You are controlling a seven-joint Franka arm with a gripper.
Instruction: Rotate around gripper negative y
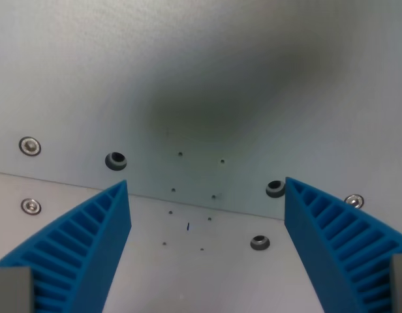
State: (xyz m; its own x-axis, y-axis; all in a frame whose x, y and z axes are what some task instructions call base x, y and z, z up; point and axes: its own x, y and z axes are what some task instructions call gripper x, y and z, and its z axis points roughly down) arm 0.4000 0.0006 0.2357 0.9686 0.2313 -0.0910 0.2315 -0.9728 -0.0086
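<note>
**Jaws apart over a bare metal bench, nothing between them**

The wrist view looks down on a pale grey metal bench [207, 78] made of two plates that meet along a seam [57, 182] running from the wrist view's left edge, slightly downhill, toward the right. A soft dark shadow [214, 98] lies across the upper middle of the far plate.

Several fittings are set into the surface. Two silver screw heads sit near the wrist view's left edge, one above the seam [30, 146] and one below it [31, 207]; a third [354, 201] shows just beside the right finger. Three dark open bolt holes are spread across the middle: one [115, 160] just above the tip of the left finger, one [275, 189] touching the inner edge of the right finger in the picture, and one [260, 243] lower, on the near plate. A cluster of tiny pinholes [194, 195] straddles the seam, with a small blue mark [188, 227] among them.

Nothing rises from the bench to block the way.

The gripper [207, 195] has two blue ribbed fingers, one [90, 248] at lower left and one [338, 241] at lower right. The jaws stand wide apart and hold nothing; the task names no object, and only bare plate, the pinholes, the blue mark and two of the bolt holes lie in the gap between them.
</note>
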